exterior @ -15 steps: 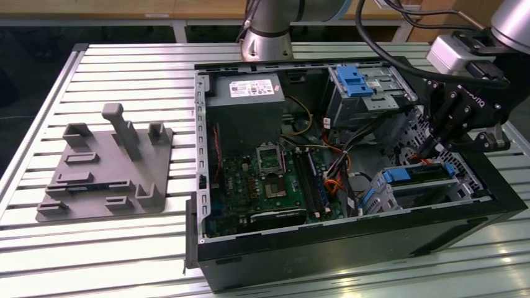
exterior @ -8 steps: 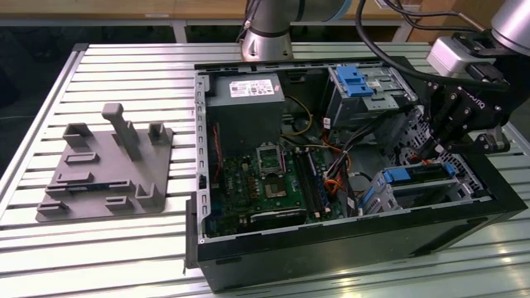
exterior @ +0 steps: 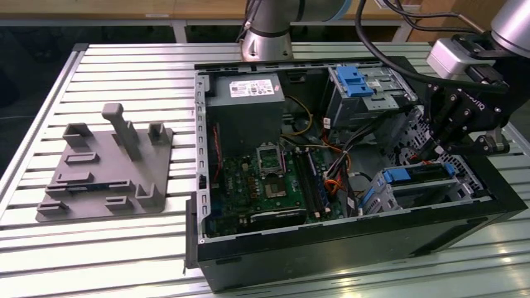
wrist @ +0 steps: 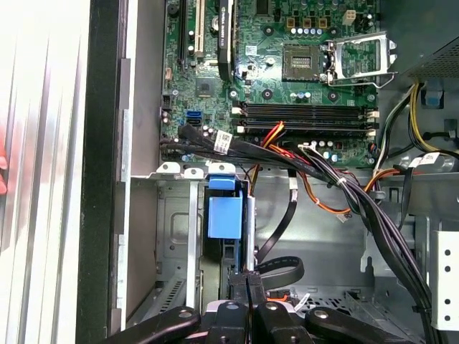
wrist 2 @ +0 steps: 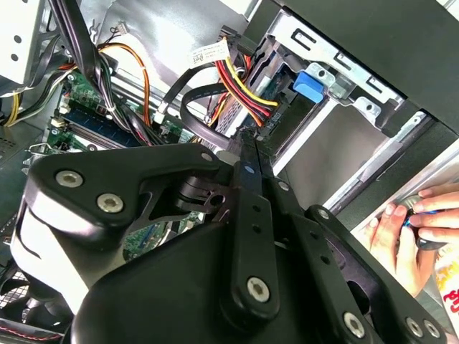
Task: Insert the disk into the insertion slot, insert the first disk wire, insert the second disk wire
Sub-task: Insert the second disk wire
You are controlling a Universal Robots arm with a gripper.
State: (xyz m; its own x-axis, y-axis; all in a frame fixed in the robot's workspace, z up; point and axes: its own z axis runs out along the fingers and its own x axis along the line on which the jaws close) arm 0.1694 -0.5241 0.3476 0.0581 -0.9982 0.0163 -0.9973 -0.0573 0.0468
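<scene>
The disk sits in the insertion slot (exterior: pixel 463 197), a low grey metal bay in the case corner at the exterior view's right. Its blue carrier (exterior: pixel 406 175) shows at the bay's mouth. In both wrist views the blue carrier (wrist: pixel 224 215) (wrist 2: pixel 310 86) lies between the bay's grey walls (wrist: pixel 176 229). My gripper (exterior: pixel 432 154) reaches down into the case just beside the bay. Its fingers (wrist: pixel 244 287) are pressed together, shut. The fingertips (wrist 2: pixel 249 140) rest by the black plug of a red, yellow and black wire bundle (wrist 2: pixel 240 89) at the disk's end. A black cable (wrist 2: pixel 190 107) loops beside it. Whether anything is pinched I cannot tell.
A taller metal cage with a blue latch (exterior: pixel 356 81) stands at the case's back. The motherboard (exterior: pixel 265 180) and power supply (exterior: pixel 244 112) take up the middle. A grey fixture plate with pegs (exterior: pixel 108 167) lies at the exterior view's left. A person's hand (wrist 2: pixel 401 229) is outside the case.
</scene>
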